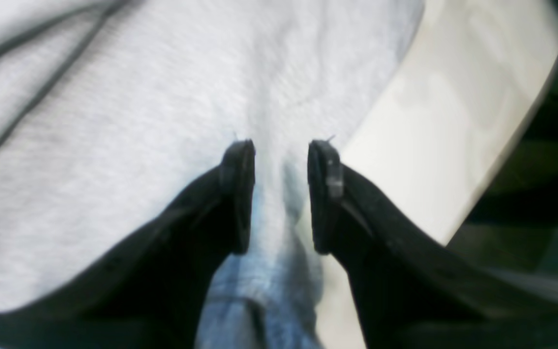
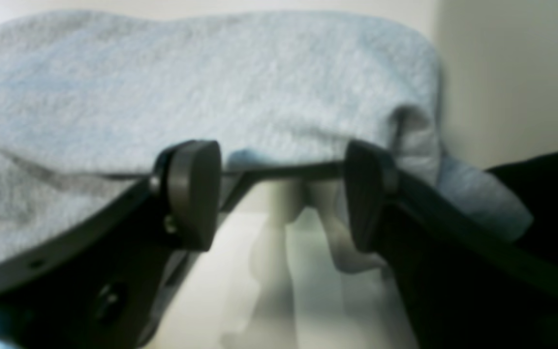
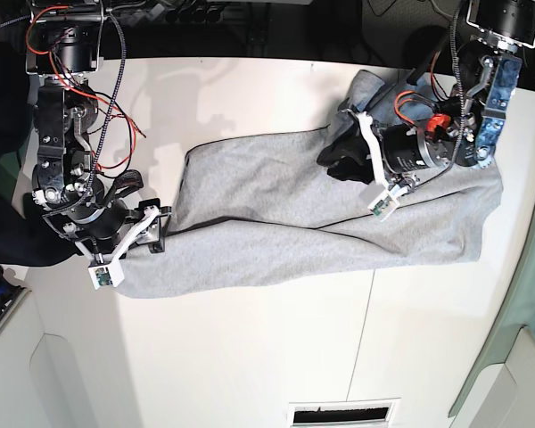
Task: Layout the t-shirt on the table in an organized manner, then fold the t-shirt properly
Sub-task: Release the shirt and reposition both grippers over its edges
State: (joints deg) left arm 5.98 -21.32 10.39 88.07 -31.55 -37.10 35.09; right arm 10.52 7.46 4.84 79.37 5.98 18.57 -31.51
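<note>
The grey t-shirt [image 3: 276,223] lies stretched in a long, wrinkled band across the white table [image 3: 250,357]. My left gripper [image 3: 339,156] sits over the shirt's upper right part. In the left wrist view its jaws [image 1: 280,145] stand apart over the t-shirt [image 1: 138,121], with a ridge of cloth running between them. My right gripper [image 3: 156,230] is at the shirt's left end. In the right wrist view it [image 2: 281,160] is wide open at the edge of the t-shirt [image 2: 211,72], with bare table [image 2: 259,291] showing between the fingers.
A dark shape [image 3: 0,232], likely a sleeved arm, reaches in over the table's left edge and shows at the right of the right wrist view [image 2: 550,194]. A thin seam [image 3: 372,339] runs down the tabletop, and a vent slot [image 3: 343,415] lies at the front edge. Red wires [image 3: 116,116] trail by the right arm.
</note>
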